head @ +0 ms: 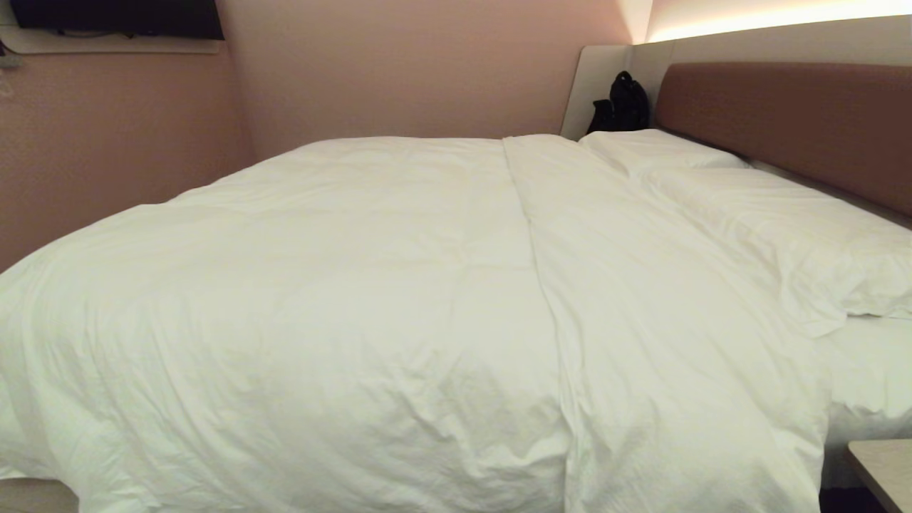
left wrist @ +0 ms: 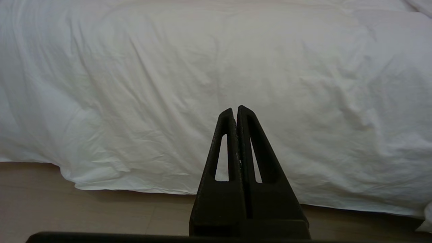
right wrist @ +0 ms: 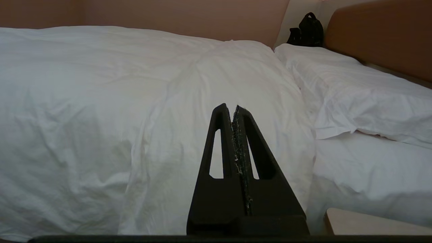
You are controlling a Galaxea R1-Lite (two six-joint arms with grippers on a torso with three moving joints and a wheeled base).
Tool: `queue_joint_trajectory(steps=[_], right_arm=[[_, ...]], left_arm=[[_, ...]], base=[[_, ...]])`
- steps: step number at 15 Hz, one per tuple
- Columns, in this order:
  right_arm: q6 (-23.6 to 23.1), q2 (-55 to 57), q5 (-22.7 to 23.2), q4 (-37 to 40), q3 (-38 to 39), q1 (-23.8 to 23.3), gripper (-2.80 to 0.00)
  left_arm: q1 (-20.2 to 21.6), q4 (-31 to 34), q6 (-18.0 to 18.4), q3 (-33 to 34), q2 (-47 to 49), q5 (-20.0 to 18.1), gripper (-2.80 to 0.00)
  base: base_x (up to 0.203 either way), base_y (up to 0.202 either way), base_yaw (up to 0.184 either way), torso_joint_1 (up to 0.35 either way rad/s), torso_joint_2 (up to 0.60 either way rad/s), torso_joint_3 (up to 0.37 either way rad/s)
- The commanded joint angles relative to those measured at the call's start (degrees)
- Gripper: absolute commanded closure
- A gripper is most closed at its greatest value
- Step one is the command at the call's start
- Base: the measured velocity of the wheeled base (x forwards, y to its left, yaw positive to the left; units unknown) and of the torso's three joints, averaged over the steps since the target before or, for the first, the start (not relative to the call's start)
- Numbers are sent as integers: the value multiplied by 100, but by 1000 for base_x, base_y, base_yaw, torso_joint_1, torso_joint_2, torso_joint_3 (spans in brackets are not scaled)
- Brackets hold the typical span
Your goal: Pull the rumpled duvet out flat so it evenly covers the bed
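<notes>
1. Head view: the duvet (head: pixel 342 306) is spread over most of the bed (head: pixel 873 377), puffy and white, with soft creases near the front edge where it hangs over the side. Its top end is folded back into a wide band (head: pixel 641 306) running from the far side to the near side, just short of the pillows.
2. Two white pillows (head: pixel 776 221) lie along the brown padded headboard (head: pixel 791 121) on the right. Below the near pillow a strip of bare sheet shows – the duvet doesn't reach there.
3. A black bag (head: pixel 621 105) sits in the far corner next to the headboard, against the pale surround. A dark TV (head: pixel 117 18) hangs on the pink wall top left, and a corner of a pale side table (head: pixel 887 470) pokes in at bottom right. Neither arm shows in this view.
4. Left wrist view: the left gripper (left wrist: pixel 235 109) is pinched completely closed with nothing in it, hanging in front of the duvet's (left wrist: pixel 202 84) draped side, not touching it. The hem ends just above the tan floor (left wrist: pixel 84 212).
5. Right wrist view: the right gripper (right wrist: pixel 229 107) is also closed tight and empty – whitish fluff is stuck along the seam between its fingers. It points at the folded-back band (right wrist: pixel 236 84), with the near pillow (right wrist: pixel 357 98) and bare sheet (right wrist: pixel 368 175) beside that, and the side table's corner (right wrist: pixel 364 224) close by.
</notes>
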Motion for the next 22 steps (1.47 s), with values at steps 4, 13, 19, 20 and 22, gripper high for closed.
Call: queue_joint_trajectory(steps=[4, 13, 19, 20, 22], right_arm=[[39, -7, -11, -89, 533, -1, 0], [417, -7, -55, 87, 533, -1, 0], [461, -7, -544, 233, 533, -1, 0], [458, -7, -693, 448, 533, -1, 0], [502, -7, -820, 828, 533, -1, 0]], left_arm=[[0, -2, -5, 0, 0, 3, 0], [0, -2, -5, 0, 0, 3, 0], [0, -2, -5, 0, 0, 3, 0], [0, -2, -5, 0, 0, 3, 0], [0, -2, -5, 0, 0, 3, 0]], base=[[0, 0, 0, 0, 0, 0], [0, 0, 0, 0, 0, 0], [0, 0, 0, 0, 0, 0], [0, 0, 0, 0, 0, 0], [0, 0, 0, 0, 0, 0]])
